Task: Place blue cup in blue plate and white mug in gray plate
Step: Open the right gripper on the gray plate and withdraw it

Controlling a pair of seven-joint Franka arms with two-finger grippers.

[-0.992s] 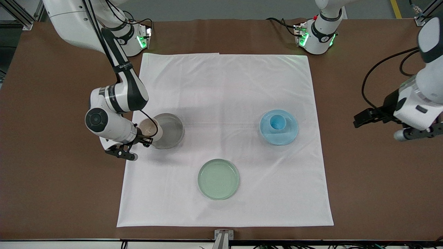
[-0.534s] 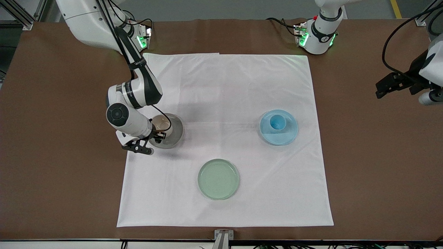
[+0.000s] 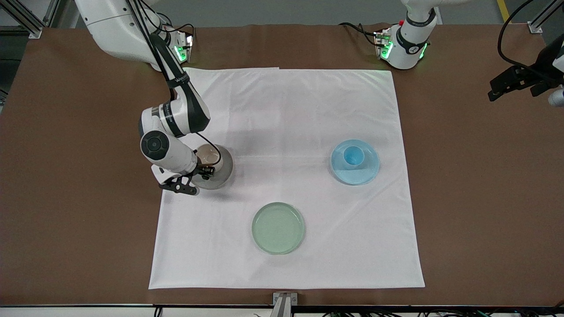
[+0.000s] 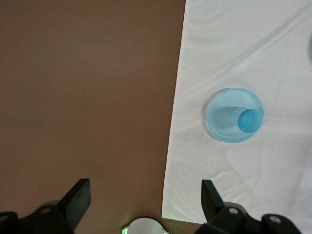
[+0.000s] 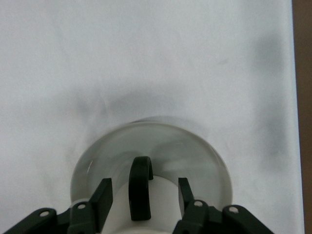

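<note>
The white mug (image 3: 208,157) sits between the fingers of my right pincer (image 3: 203,171), which is opening around its handle, one finger (image 5: 101,197) on each side, with the dark loop handle (image 5: 140,192) standing up between them in the right wrist view. The mug is over the gray plate (image 3: 220,169), at the part of the plate toward the right arm's end of the worktop; whether its base touches the plate I cannot tell. Taking that gray plate as my landmark: it lies on the white cloth (image 3: 286,132), close to the cloth's edge at the right arm's end. The pale green plate (image 3: 278,228) lies nearer the front camera than the gray plate and more toward the cloth's middle. The blue plate (image 3: 365,171) is well apart from the gray plate, toward the left arm's end of the cloth, and the blue cup (image 3: 353,156) stands upright in it (off-centre, by the rim). My left pincer (image 3: 520,81) waits spread wide over the bare brown worktop (image 3: 66,176), off the cloth at the left arm's end.
</note>
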